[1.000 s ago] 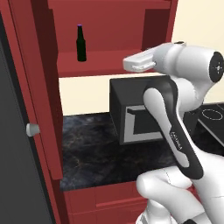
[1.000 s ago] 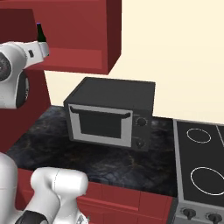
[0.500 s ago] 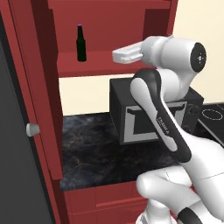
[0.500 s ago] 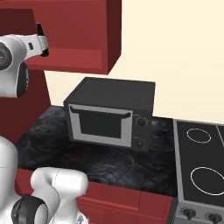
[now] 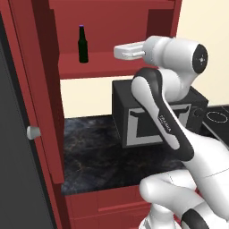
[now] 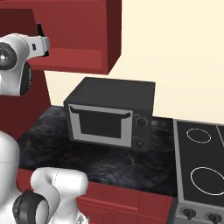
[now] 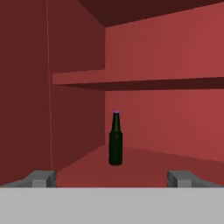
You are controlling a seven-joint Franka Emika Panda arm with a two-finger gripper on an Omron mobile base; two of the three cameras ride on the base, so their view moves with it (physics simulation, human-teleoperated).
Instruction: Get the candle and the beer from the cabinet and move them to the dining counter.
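Your gripper (image 7: 112,178) has swung toward the beer (image 5: 82,44), jaws spread, empty. Bottle stands upright on the cabinet (image 5: 107,67) shelf, ahead; nothing moved yet, candle unseen.

Wall: plain cream painted wall (image 6: 175,57) behind the worktop, evenly lit.
Worktop: black marble-look counter with faint veins (image 5: 96,156), above flat dark red drawer fronts (image 6: 127,202).
Oven: boxy black countertop oven with a grey-framed glass door (image 6: 111,113) and 2 round knobs, standing on the worktop against the wall.
Hob: black glass cooktop with 2 white ring markings (image 6: 202,164), just right of the oven, knobs along its front edge.
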